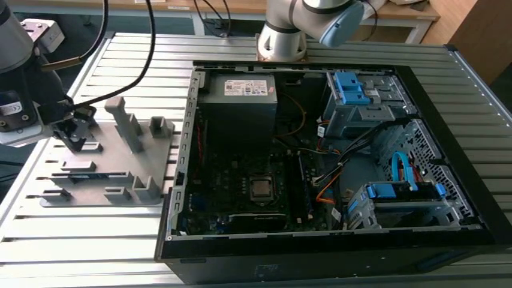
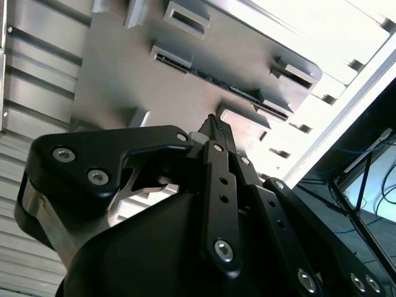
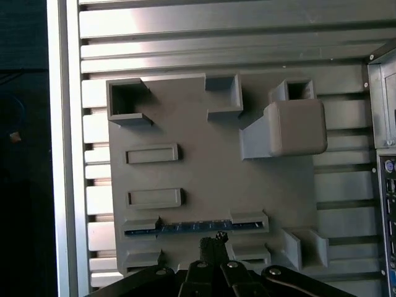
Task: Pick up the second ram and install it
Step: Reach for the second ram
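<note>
While the second ram [image 3: 185, 227] sits mostly hidden in its grey fixture [image 3: 216, 167], closed jaws hover nearby.

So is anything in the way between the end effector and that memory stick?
No. In the second wrist view, only a bare strip of the grey fixture plate separates the end effector from the second ram.

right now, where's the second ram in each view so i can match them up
Exterior view: the second ram stands on edge in a slot of the grey fixture plate, at the exterior view's left.
First wrist view: thin blue-green strip just beyond the hand.
Second wrist view: dark strip beyond the hand.
Shared landmark: the fixture plate.
</note>
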